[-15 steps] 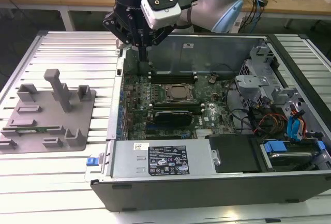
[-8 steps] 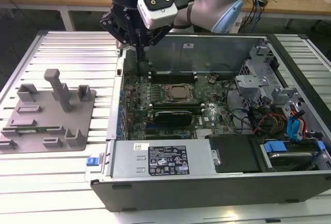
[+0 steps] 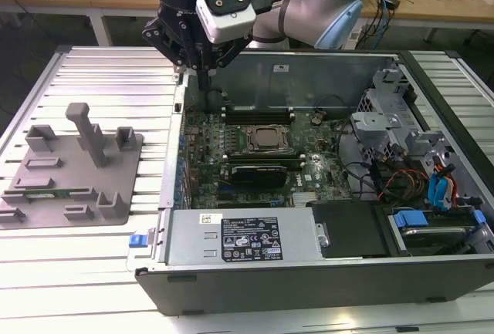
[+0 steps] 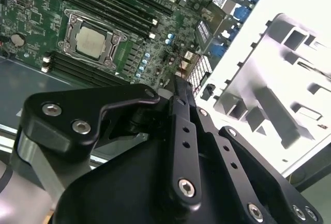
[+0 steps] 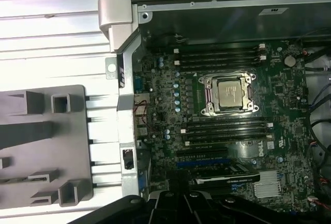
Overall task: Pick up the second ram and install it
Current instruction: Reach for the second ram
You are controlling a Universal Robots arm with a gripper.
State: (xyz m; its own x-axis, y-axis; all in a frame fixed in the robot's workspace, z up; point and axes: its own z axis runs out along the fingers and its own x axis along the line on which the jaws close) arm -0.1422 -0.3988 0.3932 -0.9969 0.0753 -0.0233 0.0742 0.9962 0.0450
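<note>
The ribbed metal table carries everything. On it lies the open computer case, the rear-port side of its motherboard directly under the fingertips. The arm reaches in from the far side of the table, bends at the wrist and hangs the tool straight down, with a white camera block on the wrist above the fingers. The green motherboard lies below the fingers and spreads away from them toward the exterior view's right. The grey holder tray sits on the table outside the case, well apart from the fingers toward the exterior view's left and nearer that camera.

The gripper hovers above the case's open inside, toward the exterior view's left. Its black links narrow to one tip. In the second wrist view the gripper shows its two finger bars meeting, so the fingers are together with nothing seen between them.

The CPU socket lies on the board near the fingers, flanked by long black slots. The second ram sits in the tray, well apart from the fingertips and untouched.
</note>
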